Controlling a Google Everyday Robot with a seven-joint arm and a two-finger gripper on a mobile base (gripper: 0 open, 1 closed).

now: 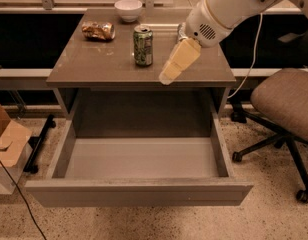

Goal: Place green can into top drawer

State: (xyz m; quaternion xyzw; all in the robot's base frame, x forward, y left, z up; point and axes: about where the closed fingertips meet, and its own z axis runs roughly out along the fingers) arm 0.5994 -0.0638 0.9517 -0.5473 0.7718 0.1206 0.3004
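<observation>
Upright green can [143, 45] on table [94, 66], gripper [169, 75] near beside it; top drawer [139, 194] open below.

The green can [143, 45]: green-and-white pattern, silver top; top drawer [139, 194] grey-brown, pale grey inside; cream tool [168, 76] above brown table [94, 64].

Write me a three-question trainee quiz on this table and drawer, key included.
1. True or false: the green can lies inside the top drawer.
2. The pincer hangs: A) above the front part of the table, picture-right of the green can; B) inside the top drawer; C) gripping the green can.
3. Fill in: the top drawer is pulled ____.
Key: 1 false, the green can stands upright on the table; 2 A; 3 open.
</observation>
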